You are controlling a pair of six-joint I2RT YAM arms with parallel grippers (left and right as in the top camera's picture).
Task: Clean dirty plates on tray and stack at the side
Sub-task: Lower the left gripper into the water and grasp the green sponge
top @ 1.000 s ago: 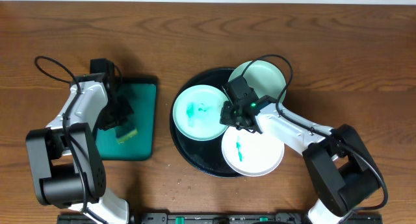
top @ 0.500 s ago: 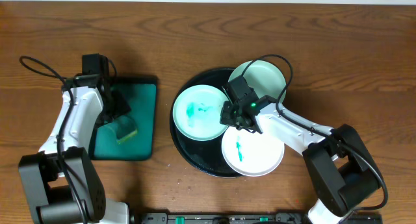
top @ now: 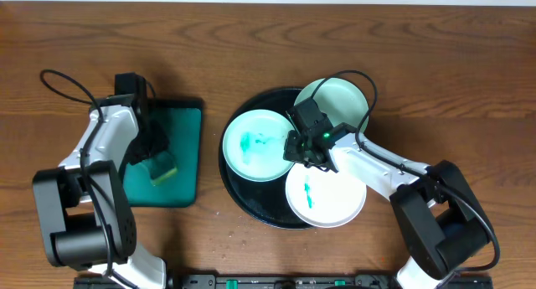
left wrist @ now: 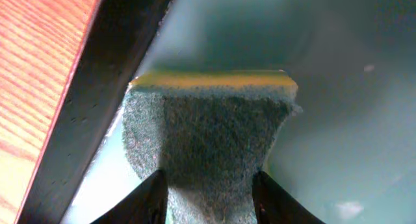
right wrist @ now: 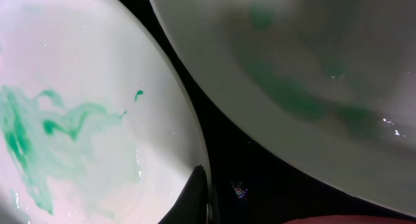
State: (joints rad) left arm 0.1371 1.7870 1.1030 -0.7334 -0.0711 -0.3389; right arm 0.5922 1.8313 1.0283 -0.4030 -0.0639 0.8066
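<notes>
Green sponge (left wrist: 208, 133), pinched firmly by the left gripper (left wrist: 208, 193), should lift straight from its small tray (left wrist: 331, 87). Right gripper (top: 303, 151) meets the smeared plate (top: 260, 165) at its rim, grip unclear.

The counter (top: 268, 38) lies open along the whole top band of the overhead frame and in the strip between the rectangular tray (top: 186, 130) and the round tray (top: 249, 203). On the round tray three plates (top: 255, 147) crowd together, leaving a broad black area bare at its lower left. The right gripper (top: 303, 152) and the right arm (top: 377, 167), reaching in from lower right, fill the middle. At left, the left arm (top: 109, 142) and the sponge (top: 162, 170) pinched in its jaws cover the rectangular tray's left half.
</notes>
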